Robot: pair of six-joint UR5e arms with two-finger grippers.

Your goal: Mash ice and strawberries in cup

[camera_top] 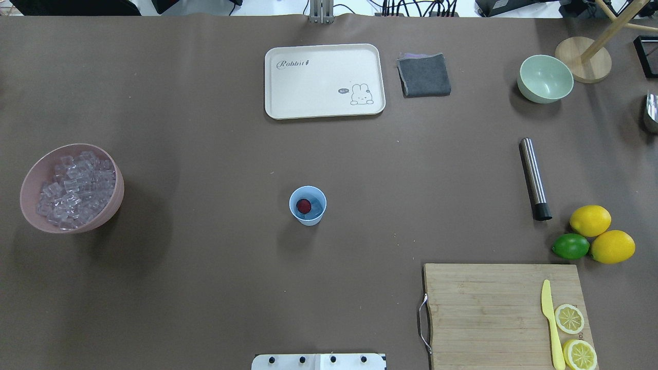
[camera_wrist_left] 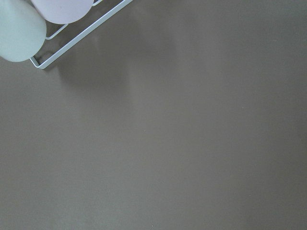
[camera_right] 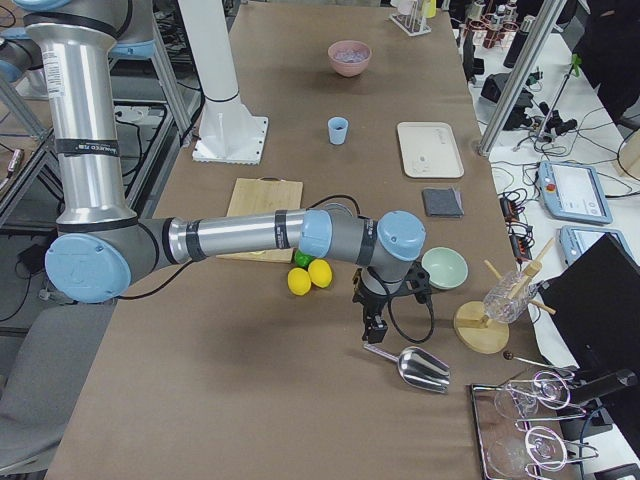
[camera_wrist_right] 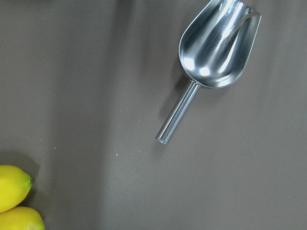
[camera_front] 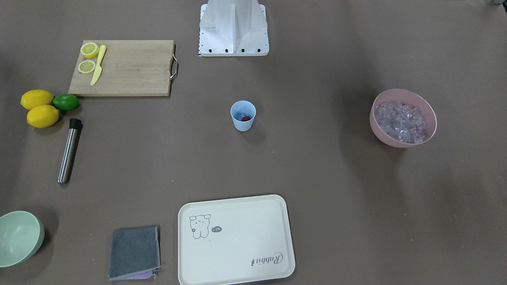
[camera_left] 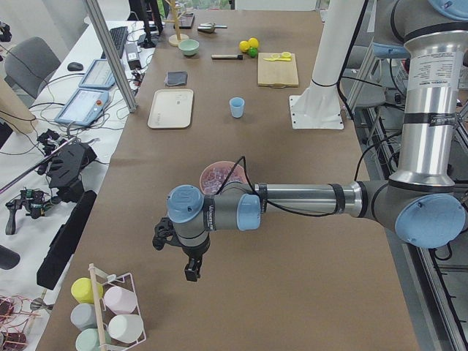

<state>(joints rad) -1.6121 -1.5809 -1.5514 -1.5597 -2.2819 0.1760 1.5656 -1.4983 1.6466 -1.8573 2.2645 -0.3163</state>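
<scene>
Light blue cup (camera_top: 307, 205) upright at centre of the overhead view, red strawberry (camera_top: 303, 206) inside. Heap of ice (camera_top: 77, 187) in the pink bowl (camera_top: 32, 174) at far left, well apart. Steel muddler (camera_top: 534, 179) lying at right, near lemons (camera_top: 590, 220) and lime (camera_top: 570, 246). Left gripper (camera_left: 191, 270) low in the left-side view, near a cup rack (camera_left: 110, 314). Right gripper (camera_right: 373, 328) high above the table, near a metal scoop (camera_wrist_right: 218, 45). Pincer state of both: impossible to tell.
</scene>
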